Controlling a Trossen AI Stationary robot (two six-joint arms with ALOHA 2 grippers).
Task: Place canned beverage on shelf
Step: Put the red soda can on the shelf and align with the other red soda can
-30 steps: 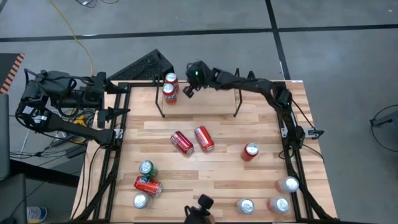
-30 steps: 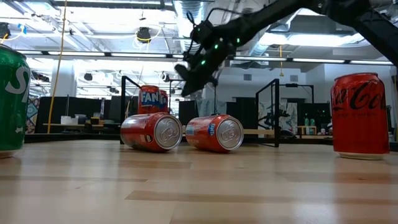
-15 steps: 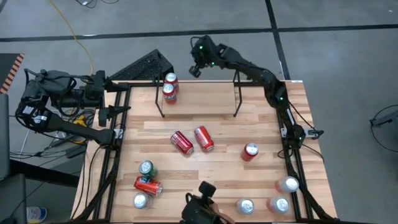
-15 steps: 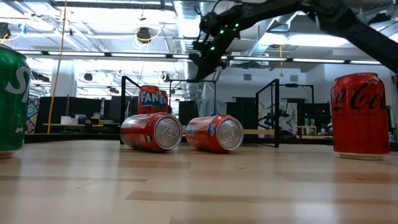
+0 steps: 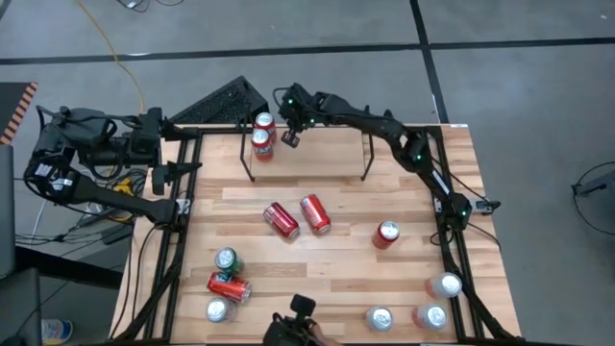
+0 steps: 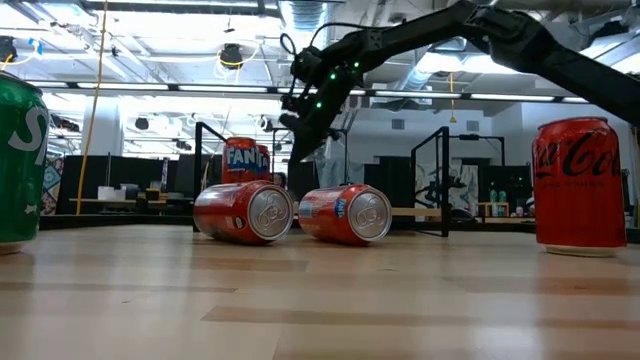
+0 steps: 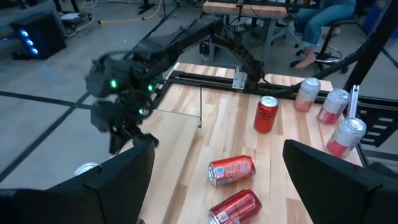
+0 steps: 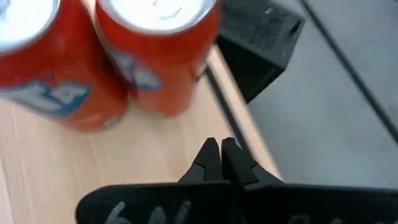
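shelf [image 5: 307,154], 2 orange cans [image 5: 262,135] inside

Right arm [image 5: 384,130] stretched long across the far edge of the surface, elbow bent, wrist dipped downward. Right gripper [image 5: 289,137] at the far left end of that reach, raised above the surface [image 5: 336,183], jaws pressed fully together, holding nothing; fingertips [image 8: 219,163] meeting in a point in the right wrist view. Left arm [image 5: 96,163] folded back at the left side, off the surface. Left gripper [image 5: 183,159] level at the left edge, jaws spread wide, empty.
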